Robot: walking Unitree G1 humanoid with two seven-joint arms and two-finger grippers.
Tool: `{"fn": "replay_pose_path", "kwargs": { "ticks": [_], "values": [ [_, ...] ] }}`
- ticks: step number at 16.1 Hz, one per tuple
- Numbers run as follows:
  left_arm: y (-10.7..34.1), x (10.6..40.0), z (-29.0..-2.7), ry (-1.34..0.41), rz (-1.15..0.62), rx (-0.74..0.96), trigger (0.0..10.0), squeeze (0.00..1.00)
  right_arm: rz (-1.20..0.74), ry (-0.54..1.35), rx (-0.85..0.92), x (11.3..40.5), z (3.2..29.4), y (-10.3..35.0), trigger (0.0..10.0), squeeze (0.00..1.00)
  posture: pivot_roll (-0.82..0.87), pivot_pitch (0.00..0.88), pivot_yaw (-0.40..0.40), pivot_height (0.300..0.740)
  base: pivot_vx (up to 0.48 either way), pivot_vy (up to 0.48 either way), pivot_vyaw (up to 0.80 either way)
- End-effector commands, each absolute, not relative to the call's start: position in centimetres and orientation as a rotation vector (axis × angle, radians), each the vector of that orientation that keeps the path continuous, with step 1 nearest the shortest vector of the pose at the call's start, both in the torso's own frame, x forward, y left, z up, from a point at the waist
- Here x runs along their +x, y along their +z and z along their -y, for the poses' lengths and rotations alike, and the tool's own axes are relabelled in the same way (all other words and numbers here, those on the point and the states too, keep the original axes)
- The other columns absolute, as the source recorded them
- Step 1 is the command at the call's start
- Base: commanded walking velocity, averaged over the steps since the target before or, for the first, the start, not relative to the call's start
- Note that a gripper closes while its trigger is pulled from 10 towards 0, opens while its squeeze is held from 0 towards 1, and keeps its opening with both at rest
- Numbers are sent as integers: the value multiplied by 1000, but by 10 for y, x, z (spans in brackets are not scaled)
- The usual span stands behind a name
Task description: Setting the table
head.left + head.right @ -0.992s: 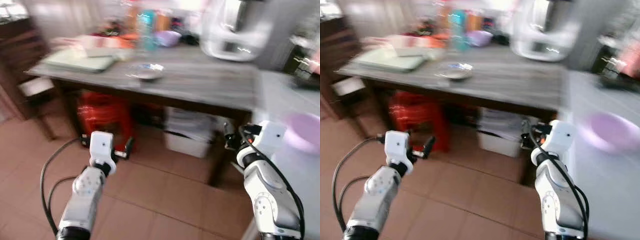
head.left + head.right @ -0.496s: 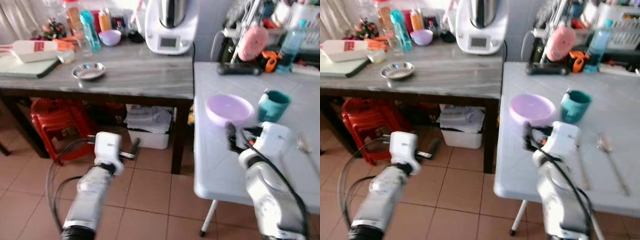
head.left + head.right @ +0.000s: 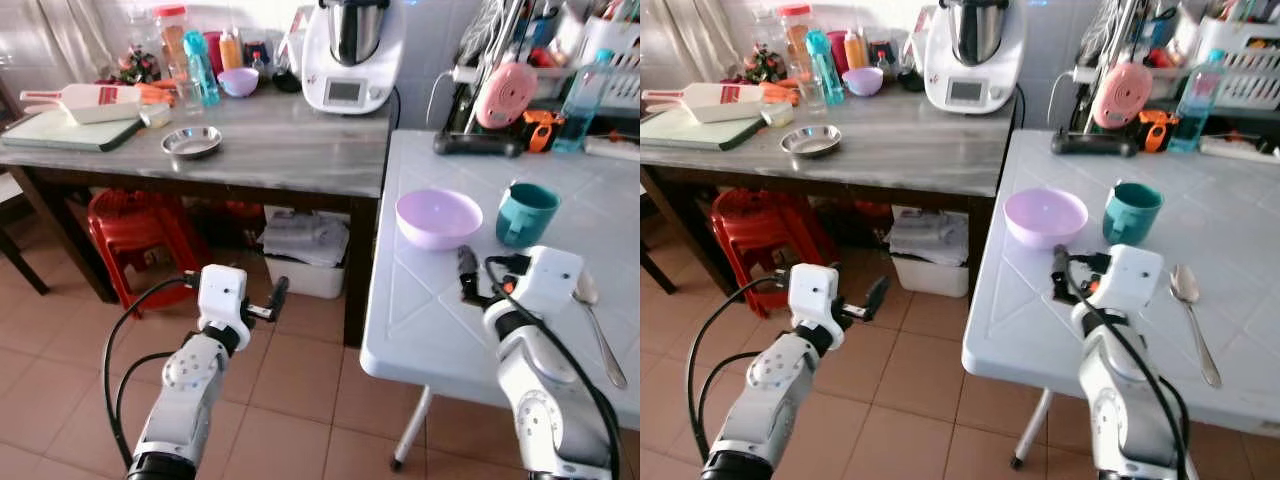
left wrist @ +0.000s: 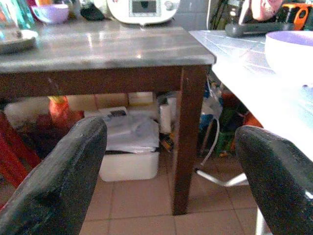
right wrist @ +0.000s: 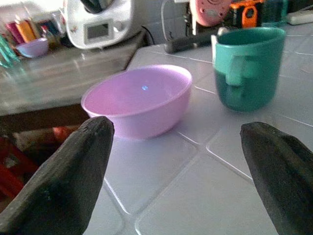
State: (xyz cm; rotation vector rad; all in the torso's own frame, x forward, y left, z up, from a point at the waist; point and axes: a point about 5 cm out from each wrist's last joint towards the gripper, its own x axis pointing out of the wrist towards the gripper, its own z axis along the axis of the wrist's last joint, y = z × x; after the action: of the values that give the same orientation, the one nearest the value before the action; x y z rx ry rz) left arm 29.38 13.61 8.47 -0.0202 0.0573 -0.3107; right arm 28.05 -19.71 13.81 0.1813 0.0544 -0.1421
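A purple bowl (image 3: 438, 216) and a teal mug (image 3: 525, 212) stand side by side on the white tiled table (image 3: 420, 320). A metal spoon (image 3: 592, 305) lies to their right. My right gripper (image 3: 467, 275) hovers open just above the table, directly in front of the bowl (image 5: 139, 100), with the mug (image 5: 247, 66) beyond it to one side. My left gripper (image 3: 275, 298) is open and holds nothing. It hangs over the tiled floor, pointing towards the wooden table's corner leg (image 4: 188, 142).
The wooden table (image 3: 300, 165) on the left carries a steel dish (image 3: 191, 141), a white kitchen machine (image 3: 352, 55), bottles and a cutting board (image 3: 70, 128). Red stools (image 3: 135, 235) and a white box (image 3: 305, 270) sit under it. A dish rack and a water bottle (image 3: 580, 90) stand at the back right.
The camera has swung right and the blur has cleared, bringing the white table, bowl, mug and spoon into view. Both arms keep much the same pose, fingers still open.
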Motion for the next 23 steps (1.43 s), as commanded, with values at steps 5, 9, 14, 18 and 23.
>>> {"fn": "replay_pose_path", "kwargs": {
  "ticks": [5,9,14,18,23],
  "values": [
    [89,296,-139,-338,-50,-40,10000,0,-33,-121,158,282,193,143,10000,0,-19,0,23,740,0,0,0],
    [91,295,-137,-391,-37,-70,10000,0,-34,-121,150,282,193,142,10000,0,-19,0,23,740,0,0,0],
    [91,292,-136,-415,-39,-90,10000,0,-35,-117,141,281,192,142,10000,0,-16,0,20,740,253,0,0],
    [90,291,-135,-428,-41,-98,10000,0,-32,-112,129,282,193,143,10000,0,-15,0,17,740,258,0,0],
    [90,290,-134,-437,-42,-101,10000,0,6,-90,88,284,188,152,10000,0,-16,0,16,740,256,0,0]
  ]
}}
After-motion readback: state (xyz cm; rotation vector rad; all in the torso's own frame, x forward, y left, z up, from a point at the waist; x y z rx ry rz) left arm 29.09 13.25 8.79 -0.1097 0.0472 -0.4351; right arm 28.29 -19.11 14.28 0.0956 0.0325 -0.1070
